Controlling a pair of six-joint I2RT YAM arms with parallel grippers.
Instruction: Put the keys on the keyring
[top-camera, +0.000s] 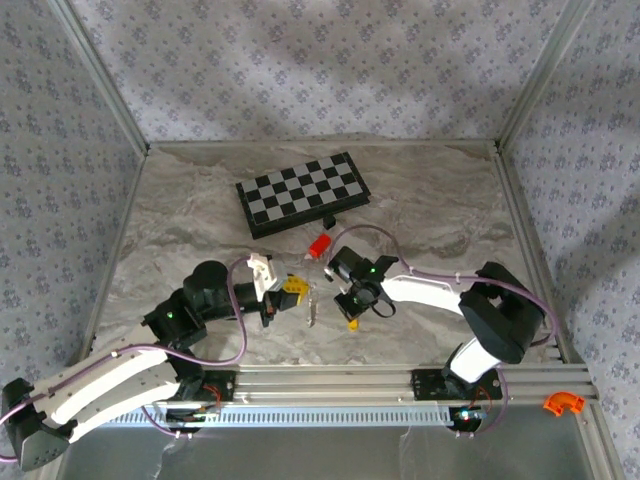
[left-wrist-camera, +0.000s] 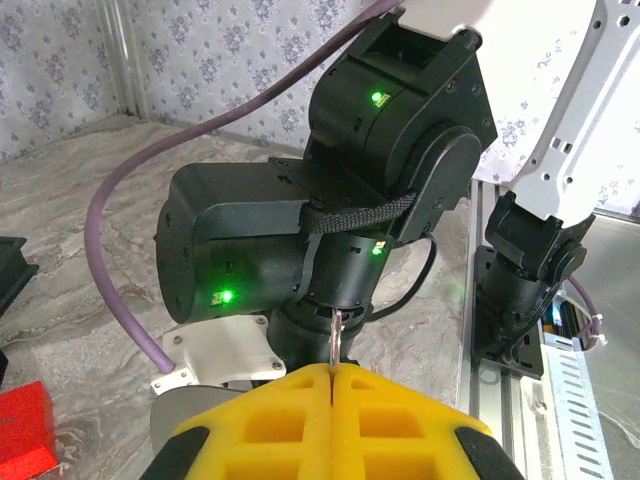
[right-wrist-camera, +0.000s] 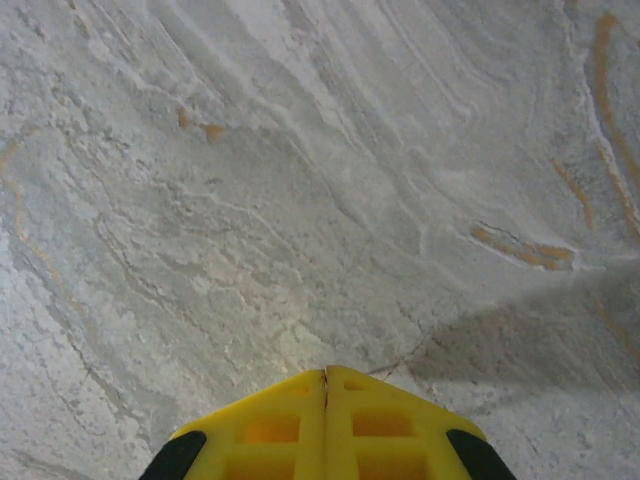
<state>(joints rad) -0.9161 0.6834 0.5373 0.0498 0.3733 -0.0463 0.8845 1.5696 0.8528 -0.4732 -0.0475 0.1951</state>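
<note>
My left gripper (left-wrist-camera: 331, 368) is shut on a thin silvery metal strip (left-wrist-camera: 335, 338) that sticks out past the yellow fingertips; it looks like one of the keys seen edge-on. From above, the left gripper (top-camera: 295, 288) points right toward the right arm's wrist (top-camera: 362, 280). A slim silvery piece (top-camera: 312, 307), likely the keyring chain, hangs just right of it from its fingers. My right gripper (right-wrist-camera: 325, 375) is shut and points down at the bare marble, with nothing visible between its fingers. From above, the right gripper's yellow tip (top-camera: 352, 322) is right of the chain.
A black-and-white chessboard (top-camera: 302, 193) lies at the back middle. A small red piece (top-camera: 320, 244) sits just in front of it. The right arm's black wrist (left-wrist-camera: 400, 130) is close in front of the left gripper. An orange part (top-camera: 563, 403) lies on the near right rail.
</note>
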